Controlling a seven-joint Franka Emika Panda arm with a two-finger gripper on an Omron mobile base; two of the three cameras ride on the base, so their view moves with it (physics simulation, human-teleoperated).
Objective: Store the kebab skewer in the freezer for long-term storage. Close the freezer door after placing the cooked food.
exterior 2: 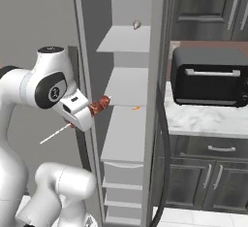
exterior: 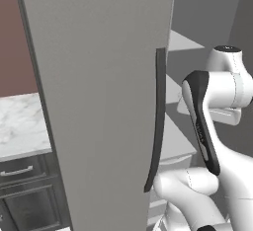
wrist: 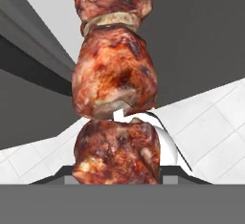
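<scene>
The kebab skewer (exterior 2: 99, 105) has reddish-brown meat chunks on a thin pale stick. My gripper (exterior 2: 87, 111) is shut on it. The meat end points into the open freezer (exterior 2: 127, 88), at the front left edge of a middle white shelf. The bare stick trails back toward the lower left. In the hand view the skewer's meat chunks (wrist: 115, 74) stand close in front of the camera. The freezer door (exterior: 99, 101) stands swung open, its long dark handle (exterior: 159, 121) across the opening from my arm (exterior: 202, 121).
A black toaster oven (exterior 2: 209, 76) sits on the marble counter (exterior 2: 203, 120) right of the fridge, above dark grey cabinets (exterior 2: 208, 182). White drawers (exterior 2: 123, 172) fill the freezer's lower part. A small orange item (exterior 2: 137, 108) lies on a shelf. Another marble counter (exterior: 20, 126) lies left of the fridge.
</scene>
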